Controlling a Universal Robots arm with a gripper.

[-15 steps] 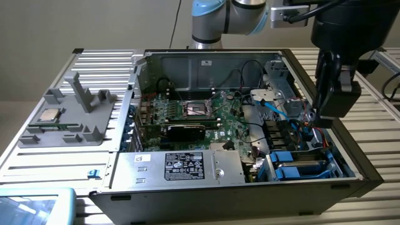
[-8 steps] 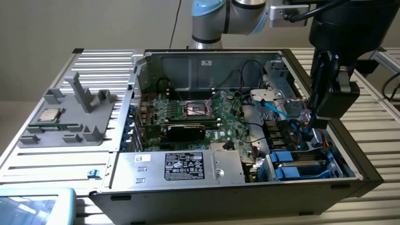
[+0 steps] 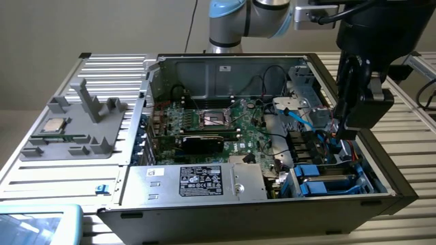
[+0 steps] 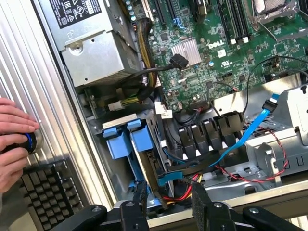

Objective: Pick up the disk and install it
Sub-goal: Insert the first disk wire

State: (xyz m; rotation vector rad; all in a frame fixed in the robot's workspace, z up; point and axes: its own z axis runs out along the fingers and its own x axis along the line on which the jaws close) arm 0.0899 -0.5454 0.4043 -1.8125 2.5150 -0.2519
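Arm (image 3: 235, 20) cut off at upper edge of the exterior view. Disk (image 4: 143, 140) sunk in its bay, label face hidden. Person's hand (image 4: 12, 139) and keyboard (image 4: 43, 192) clipped by frame edge. Power supply label (image 3: 201, 179) print unreadable.

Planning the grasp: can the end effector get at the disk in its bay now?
Probably yes: the end effector hangs over the open case, the disk with its blue bracket lies uncovered, though cables run beside it.
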